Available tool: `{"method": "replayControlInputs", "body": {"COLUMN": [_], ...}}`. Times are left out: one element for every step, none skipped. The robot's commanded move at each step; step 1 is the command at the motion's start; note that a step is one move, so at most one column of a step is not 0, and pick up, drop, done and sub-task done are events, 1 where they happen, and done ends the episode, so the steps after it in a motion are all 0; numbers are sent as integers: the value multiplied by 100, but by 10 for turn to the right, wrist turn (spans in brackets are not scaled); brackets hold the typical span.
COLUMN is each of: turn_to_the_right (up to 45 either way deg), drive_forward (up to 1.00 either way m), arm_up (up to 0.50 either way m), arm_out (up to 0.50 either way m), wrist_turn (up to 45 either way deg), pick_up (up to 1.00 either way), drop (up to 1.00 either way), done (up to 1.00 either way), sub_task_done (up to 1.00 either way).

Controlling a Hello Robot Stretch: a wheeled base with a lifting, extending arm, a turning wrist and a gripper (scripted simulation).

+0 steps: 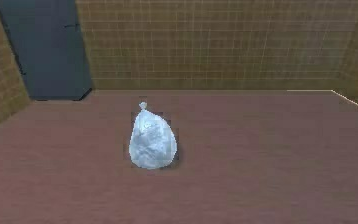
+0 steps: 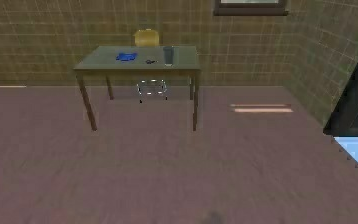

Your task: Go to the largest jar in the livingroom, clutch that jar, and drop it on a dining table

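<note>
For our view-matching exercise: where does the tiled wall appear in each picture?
Forward view: tiled wall spans the top, behind the white bag.
Arm side view: tiled wall spans the top, behind the table.
Shared landmark: the reddish-brown floor.

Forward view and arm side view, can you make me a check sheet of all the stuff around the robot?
Surface: reddish-brown floor, bare around the bag.
Job's things: a table near the wall; cannot tell if it is the dining table.
Clutter: pale tied bag on the floor; blue thing and dark thing on the table; yellow chair behind it.
Claw: nothing seen.
Cables: nothing seen.
Surroundings: tiled yellow-brown walls, dark grey panel, framed window on the wall.
</note>
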Motion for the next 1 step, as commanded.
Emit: {"method": "replayControlInputs", "body": {"turn_to_the_right": [450], "drive_forward": [0], "arm_up": [0], "arm_out": [0], "wrist_turn": [0], "pick_up": [0], "drop": [0], "done": [0], "sub_task_done": [0]}}
